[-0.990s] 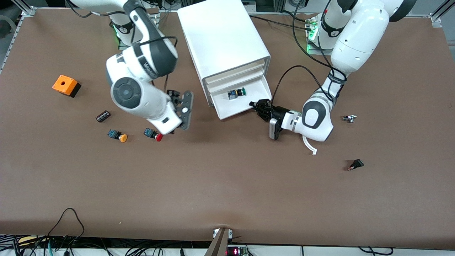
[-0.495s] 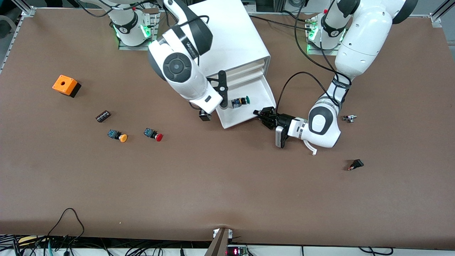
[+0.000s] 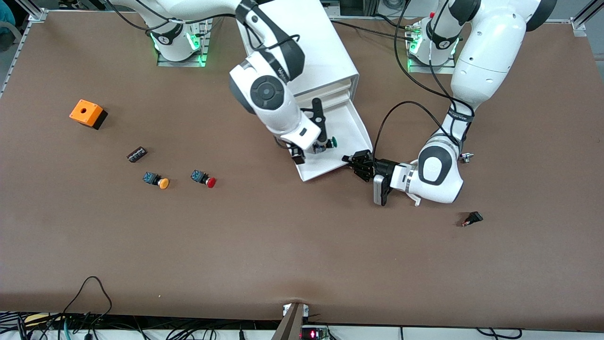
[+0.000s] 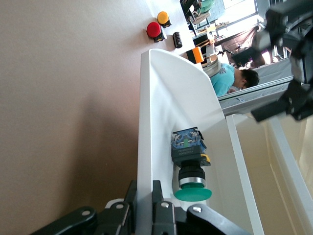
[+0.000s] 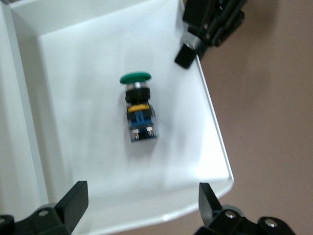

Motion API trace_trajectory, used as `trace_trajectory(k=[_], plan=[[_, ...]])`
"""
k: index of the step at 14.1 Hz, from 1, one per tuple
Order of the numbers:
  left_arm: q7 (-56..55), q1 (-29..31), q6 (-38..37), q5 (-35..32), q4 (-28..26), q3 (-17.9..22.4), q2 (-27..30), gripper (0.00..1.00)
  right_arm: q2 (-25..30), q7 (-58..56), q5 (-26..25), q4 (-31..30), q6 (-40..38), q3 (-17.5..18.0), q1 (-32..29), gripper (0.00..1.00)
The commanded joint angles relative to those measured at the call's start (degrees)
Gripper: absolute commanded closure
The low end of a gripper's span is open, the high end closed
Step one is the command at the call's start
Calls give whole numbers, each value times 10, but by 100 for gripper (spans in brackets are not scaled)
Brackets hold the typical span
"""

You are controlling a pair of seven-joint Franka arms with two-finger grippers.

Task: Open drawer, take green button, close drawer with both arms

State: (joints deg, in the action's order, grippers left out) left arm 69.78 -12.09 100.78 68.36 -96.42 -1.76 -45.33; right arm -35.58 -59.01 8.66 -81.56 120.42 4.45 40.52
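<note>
The lowest drawer (image 3: 353, 133) of the white cabinet (image 3: 302, 42) is pulled out. The green-capped button (image 3: 331, 141) lies on its side in it. My left gripper (image 3: 352, 162) is shut on the drawer's front wall at the corner toward the left arm's end, and in the left wrist view the jaws (image 4: 145, 210) clamp that wall, with the button (image 4: 190, 164) just inside. My right gripper (image 3: 310, 148) hangs open over the drawer, above the button. In the right wrist view the button (image 5: 138, 110) lies between and ahead of the spread fingers (image 5: 73, 201).
A red-capped button (image 3: 204, 179), an orange-capped button (image 3: 158, 181), a small dark part (image 3: 137, 154) and an orange box (image 3: 87, 113) lie toward the right arm's end. A black part (image 3: 473, 218) and a small metal part (image 3: 466, 157) lie toward the left arm's end.
My left gripper has pulled the drawer farther out toward the front camera. My right arm has swung from over the table near the red-capped button to over the open drawer.
</note>
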Motion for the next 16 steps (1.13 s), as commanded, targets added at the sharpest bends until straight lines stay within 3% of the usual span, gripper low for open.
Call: trace_trajectory(k=[1,7,16], plan=[[12,1,18,-5,23,4,-15,1,-19,-3,-2,18,20,-3,21,0],[2,6,16,-36,26,4,-6,0,-38,-3,-21,24,21,-5,47,0],[-154,5,18,-164,31,4,65,0,-74,-6,-22,32,81,-48,81,0]])
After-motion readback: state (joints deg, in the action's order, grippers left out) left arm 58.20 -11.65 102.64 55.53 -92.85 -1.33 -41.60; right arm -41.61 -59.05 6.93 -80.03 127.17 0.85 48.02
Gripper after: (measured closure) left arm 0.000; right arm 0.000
